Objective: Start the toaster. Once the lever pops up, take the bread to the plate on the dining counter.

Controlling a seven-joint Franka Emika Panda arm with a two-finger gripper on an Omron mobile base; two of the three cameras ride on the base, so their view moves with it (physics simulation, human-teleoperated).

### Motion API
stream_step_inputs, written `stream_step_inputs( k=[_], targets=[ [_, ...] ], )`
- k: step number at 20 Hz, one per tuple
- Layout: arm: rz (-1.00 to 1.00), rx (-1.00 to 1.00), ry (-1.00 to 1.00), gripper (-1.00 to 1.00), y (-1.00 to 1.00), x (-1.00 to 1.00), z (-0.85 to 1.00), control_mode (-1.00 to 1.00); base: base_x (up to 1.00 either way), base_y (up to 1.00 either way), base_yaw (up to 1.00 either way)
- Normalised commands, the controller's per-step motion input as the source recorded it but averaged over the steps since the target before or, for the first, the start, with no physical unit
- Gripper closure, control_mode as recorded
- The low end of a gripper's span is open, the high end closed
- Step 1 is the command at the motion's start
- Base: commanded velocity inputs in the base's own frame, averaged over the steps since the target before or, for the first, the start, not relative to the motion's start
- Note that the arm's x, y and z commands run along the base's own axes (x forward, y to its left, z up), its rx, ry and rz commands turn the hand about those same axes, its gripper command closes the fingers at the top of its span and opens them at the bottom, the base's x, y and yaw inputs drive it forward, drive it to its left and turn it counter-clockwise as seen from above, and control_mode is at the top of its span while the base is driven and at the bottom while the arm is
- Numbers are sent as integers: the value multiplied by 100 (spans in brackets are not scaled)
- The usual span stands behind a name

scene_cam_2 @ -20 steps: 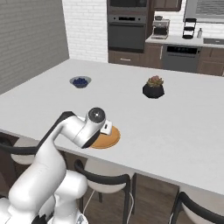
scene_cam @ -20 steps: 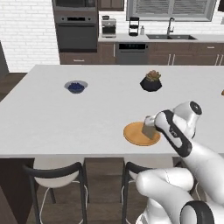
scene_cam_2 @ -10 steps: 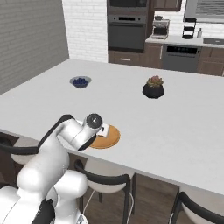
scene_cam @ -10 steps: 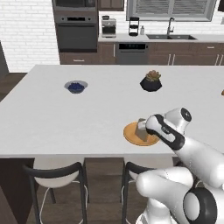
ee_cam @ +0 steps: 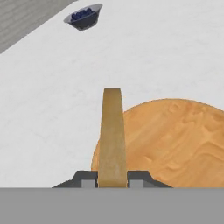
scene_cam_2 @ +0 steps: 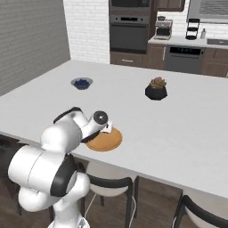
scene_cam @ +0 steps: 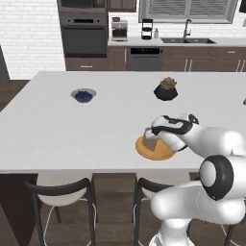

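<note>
With my claw [ee_cam: 112,181] clamped on the bread [ee_cam: 112,135], held edge-up over the plate's [ee_cam: 175,135] far-left rim on the counter [scene_cam: 72,129], I should centre, lower flat, then release.

On the dining counter [scene_cam: 72,125] I count one orange plate [scene_cam: 154,149], one slice of bread [ee_cam: 112,135] and one small grey bowl [scene_cam: 83,94] of blue contents, plus one dark pot with a plant [scene_cam: 166,89]. Under the near edge I see three bar stools [scene_cam: 62,192]. Along the back wall I count one oven [scene_cam: 84,33], one coffee machine [scene_cam: 119,30] and one sink tap [scene_cam: 185,28]
</note>
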Motion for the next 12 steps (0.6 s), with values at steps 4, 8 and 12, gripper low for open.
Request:
stream_step_inputs(
  k=[4,8,12],
  targets=[
    [8,0,1,100,0,4,-56,-100,0,0,0],
    [6,0,1,100,0,14,-28,-100,0,0,0],
    [5,0,0,100,0,33,-1,-100,0,0,0]
  ],
)
